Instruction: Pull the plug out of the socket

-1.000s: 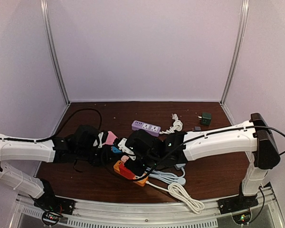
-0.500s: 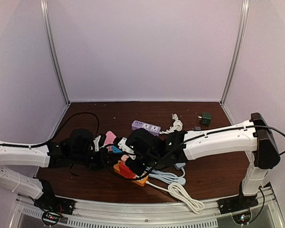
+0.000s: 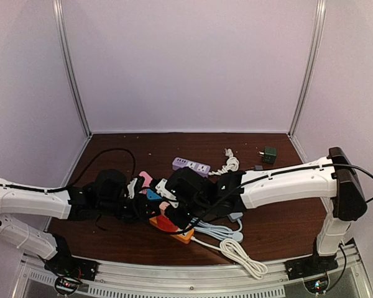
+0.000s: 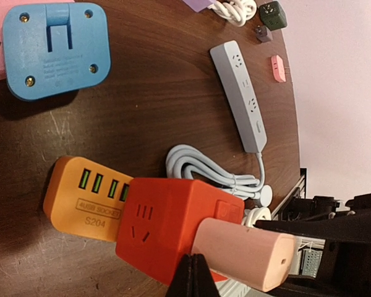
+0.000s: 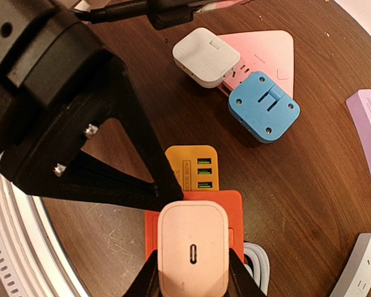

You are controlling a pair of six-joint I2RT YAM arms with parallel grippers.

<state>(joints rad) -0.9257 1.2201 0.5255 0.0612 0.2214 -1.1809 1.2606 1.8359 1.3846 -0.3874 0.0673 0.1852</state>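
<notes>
Right hand [image 5: 192, 279] tight around pink plug [image 5: 193, 244] (atop red socket [image 5: 232, 204])

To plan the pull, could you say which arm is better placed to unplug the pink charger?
Right: the right tool grips the pink charger on both sides; the left tool is shut beside the red socket.

Blue adptr [image 5: 264, 106], purple pwr strip [image 3: 191, 165], grn charger [image 3: 270, 154], wht cord [image 3: 239, 253].
</notes>
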